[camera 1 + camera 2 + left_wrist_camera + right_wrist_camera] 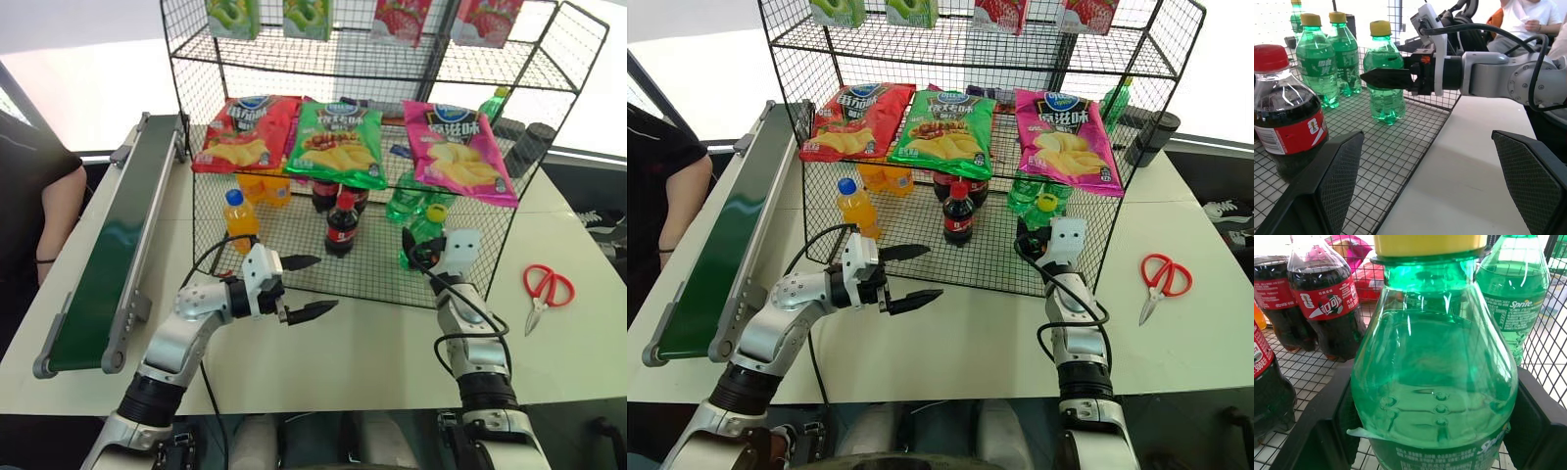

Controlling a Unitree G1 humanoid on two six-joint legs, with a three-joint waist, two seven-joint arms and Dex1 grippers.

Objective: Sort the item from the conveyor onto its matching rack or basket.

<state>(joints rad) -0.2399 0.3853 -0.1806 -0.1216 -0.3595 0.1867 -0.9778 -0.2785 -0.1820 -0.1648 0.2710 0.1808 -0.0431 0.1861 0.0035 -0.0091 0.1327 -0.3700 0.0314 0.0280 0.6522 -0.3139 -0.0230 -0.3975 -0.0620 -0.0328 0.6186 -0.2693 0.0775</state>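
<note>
Right tool (1382,78) opening around green bottle (1382,83), bottle upright on bottom tier of rack (372,279), at its front right, beside other green bottles (1315,58). Cola bottle (341,223) on bottom tier, orange bottle (240,217) at left. Left tool (306,288) spread wide, empty, above table (392,352) just before rack. Conveyor (108,255) far left; scissors (545,292) right.

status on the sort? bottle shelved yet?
Done: conveyor is bare, and the green bottle stands on the rack floor by the other green ones. In hand: right pincer is opening around it. Left: finish letting go and pull back. Left pincer is open, idle.
</note>
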